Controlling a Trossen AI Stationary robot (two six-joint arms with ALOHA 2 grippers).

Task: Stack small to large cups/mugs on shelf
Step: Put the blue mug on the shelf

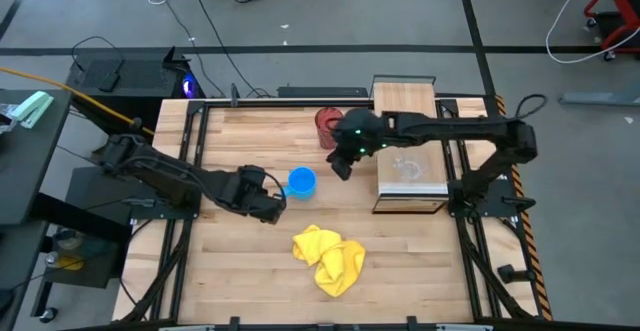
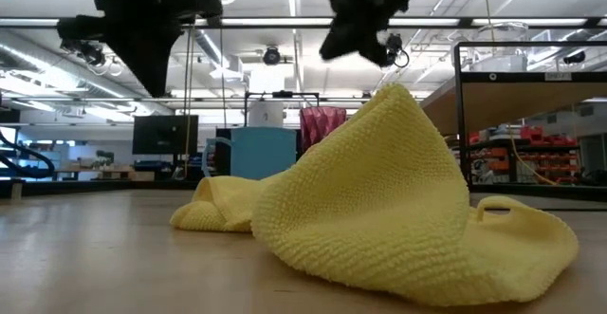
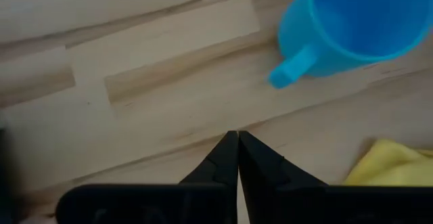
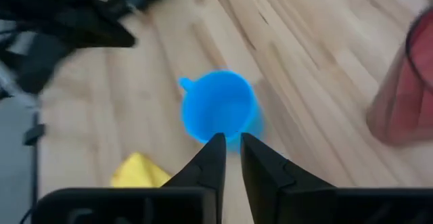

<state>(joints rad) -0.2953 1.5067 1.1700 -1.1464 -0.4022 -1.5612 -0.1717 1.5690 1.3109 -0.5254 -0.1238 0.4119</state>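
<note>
The bright blue mug (image 1: 302, 182) stands upright on the tabletop, its handle (image 3: 292, 67) pointing toward my left gripper. The dark red tumbler (image 1: 328, 126) stands on the table farther back, left of the shelf. The small clear cup (image 1: 408, 166) stands on the light-wood shelf (image 1: 410, 101). My left gripper (image 1: 272, 203) is shut and empty, just left of and nearer than the mug. My right gripper (image 1: 340, 166) hovers between the tumbler and the mug; its fingers (image 4: 230, 143) stand a narrow gap apart and hold nothing.
A crumpled yellow cloth (image 1: 330, 256) lies on the table near the front, close to the mug, and fills much of the low view (image 2: 379, 200). The shelf's dark frame (image 1: 460, 186) stands at the table's right side.
</note>
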